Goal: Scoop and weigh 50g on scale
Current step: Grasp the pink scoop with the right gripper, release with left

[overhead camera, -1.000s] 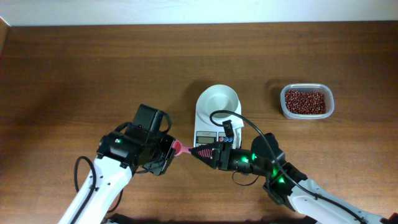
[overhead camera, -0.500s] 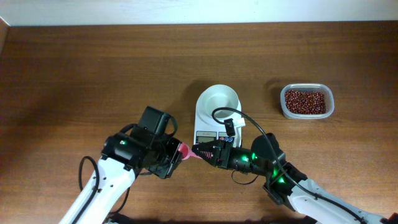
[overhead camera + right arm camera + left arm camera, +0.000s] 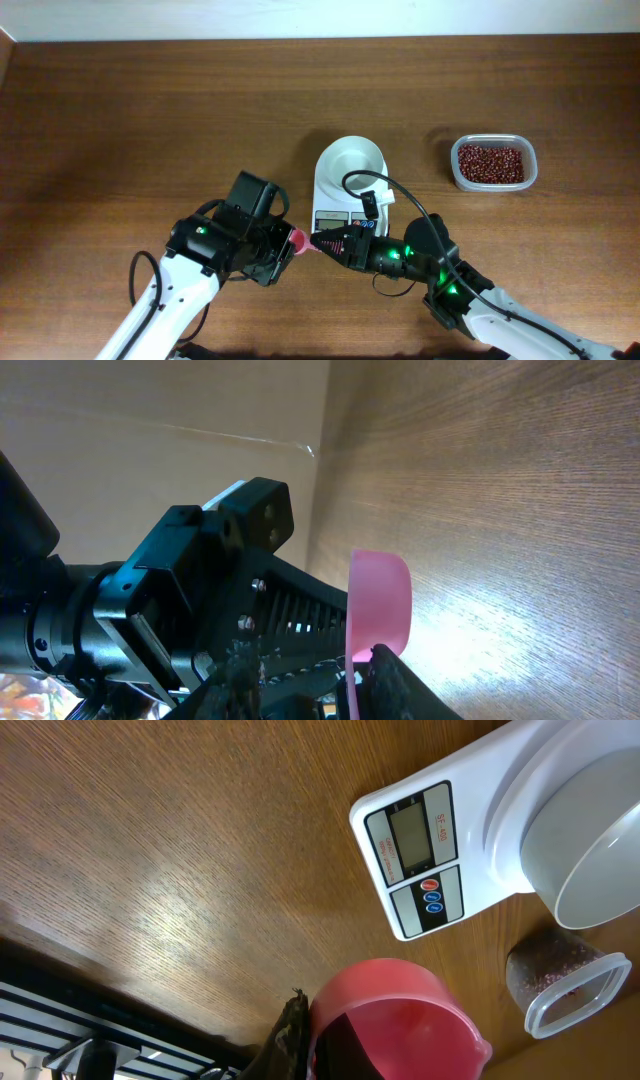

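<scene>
The left gripper [image 3: 286,243] stays clenched on the pink scoop [image 3: 297,240], now carried up to the right gripper [image 3: 317,241], whose jaws have narrowed around it; whether they grip cannot be told. This is likely a handover before scooping. The right wrist and overhead views show fingers [image 3: 392,675] flanking the scoop. Overhead, the beans [image 3: 490,163] lie in their tub [image 3: 455,172], well apart from the scale [image 3: 330,213].

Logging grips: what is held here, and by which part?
The left gripper holds the pink scoop by its bowl; the right gripper flanks its handle, grip uncertain.
</scene>
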